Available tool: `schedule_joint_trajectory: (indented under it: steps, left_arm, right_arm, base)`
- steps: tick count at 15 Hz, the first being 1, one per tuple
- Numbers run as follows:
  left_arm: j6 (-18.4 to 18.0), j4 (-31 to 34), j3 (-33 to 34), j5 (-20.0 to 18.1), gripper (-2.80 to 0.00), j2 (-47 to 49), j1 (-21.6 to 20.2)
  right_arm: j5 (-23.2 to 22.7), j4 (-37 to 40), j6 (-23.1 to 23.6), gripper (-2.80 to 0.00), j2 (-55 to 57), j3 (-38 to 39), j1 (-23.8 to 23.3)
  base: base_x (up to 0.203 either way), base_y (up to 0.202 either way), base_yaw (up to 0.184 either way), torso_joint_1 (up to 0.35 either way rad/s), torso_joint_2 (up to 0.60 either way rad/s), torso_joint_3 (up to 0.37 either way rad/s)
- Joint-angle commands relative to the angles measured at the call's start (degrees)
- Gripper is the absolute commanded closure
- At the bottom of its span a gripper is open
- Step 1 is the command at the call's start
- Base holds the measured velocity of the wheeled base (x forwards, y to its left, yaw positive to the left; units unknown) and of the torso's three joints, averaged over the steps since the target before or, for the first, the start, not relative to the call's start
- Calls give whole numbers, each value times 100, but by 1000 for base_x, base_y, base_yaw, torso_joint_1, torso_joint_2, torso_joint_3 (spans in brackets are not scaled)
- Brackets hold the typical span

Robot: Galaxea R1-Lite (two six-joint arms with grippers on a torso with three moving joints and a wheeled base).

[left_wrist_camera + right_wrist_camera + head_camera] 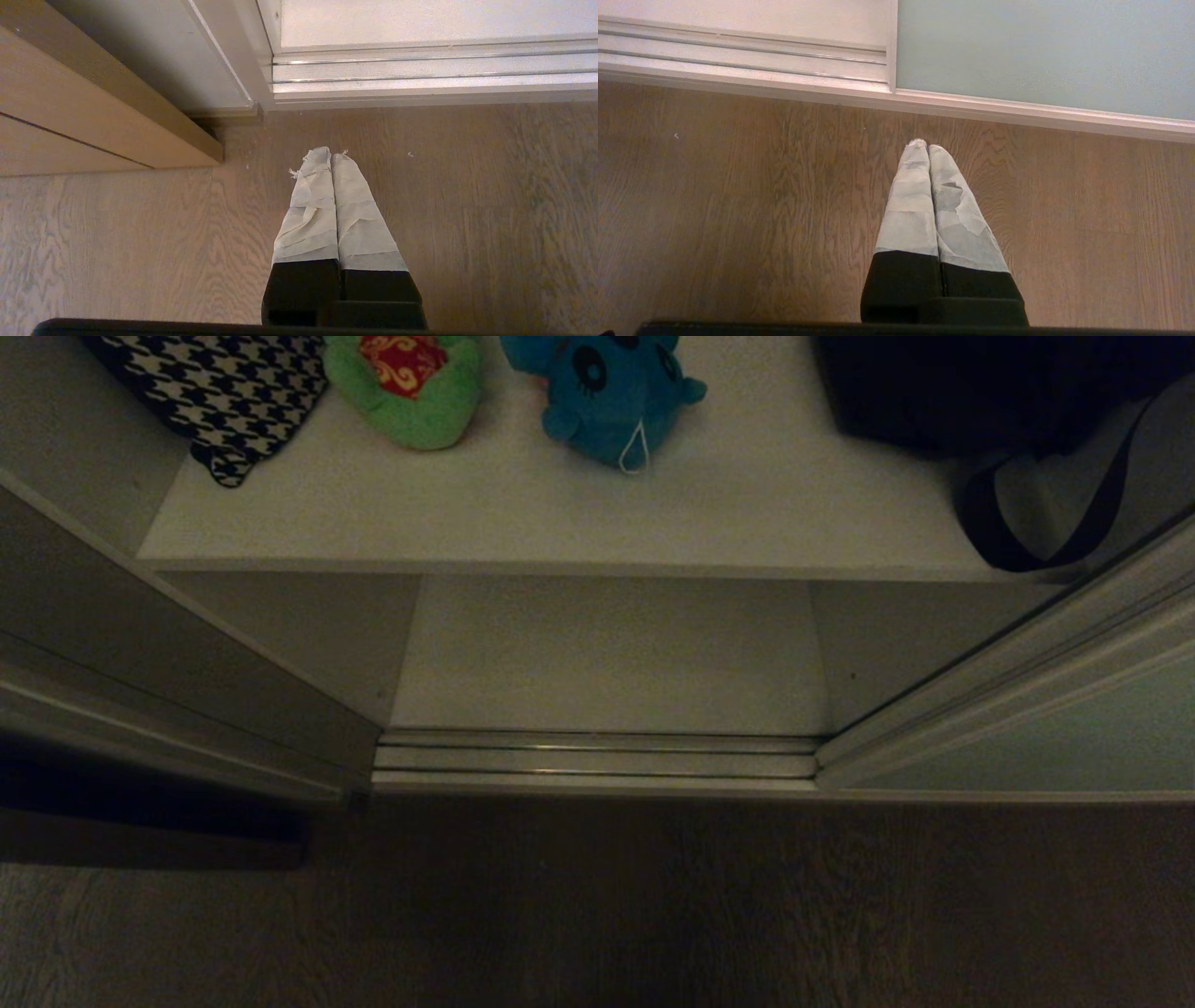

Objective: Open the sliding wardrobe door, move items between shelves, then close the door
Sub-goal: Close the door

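You are looking into the wardrobe with its tall pale grey-green sliding door [1074, 728], edged in a slim cream-silver frame, standing pushed to the right, so the middle of the opening is clear down to the silver floor track [597, 761]. Both soft toys lie on the upper white shelf board [523, 513]: the green plush frog with a red patch [411, 392] sits just beside the blue plush toy with dark eyes [616, 401], the two apart by a narrow gap. A black-and-white houndstooth cushion [224, 392] lies at the left end of that board, and a black strapped bag [1008, 401] at the right end. The white bottom board [607, 653] below shows bare. Your left gripper [331, 156] hangs over the brown wood-grain floor [117, 242] near the track's left corner, its tape-wrapped fingers [310, 205] pressed together with nothing between them. Your right gripper [923, 145] hangs over the floor before the door's bottom edge, fingers likewise closed tip to tip and holding nothing.
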State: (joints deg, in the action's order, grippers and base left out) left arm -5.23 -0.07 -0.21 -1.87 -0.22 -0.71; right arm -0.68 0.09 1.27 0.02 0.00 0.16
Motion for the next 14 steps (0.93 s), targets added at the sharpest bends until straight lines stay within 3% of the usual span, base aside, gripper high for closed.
schedule_joint_trajectory:
  steps: [1, 4, 14]
  left_arm:
    - [4, 4, 21, 2, 0, 31, 0]
    - [303, -9, 12, 55, 0, 31, 0]
    - [170, 60, -6, 37, 0, 31, 0]
  right_arm:
    - [-2, -3, 5, 0, -20, 0, 4]
    - [-2, -3, 5, 0, -20, 0, 10]
    - [-2, 0, 5, 0, -20, 0, 2]
  base:
    - [0, 0, 0, 0, 0, 0]
    - [0, 0, 0, 3, 3, 71]
    - [0, 0, 0, 2, 3, 193]
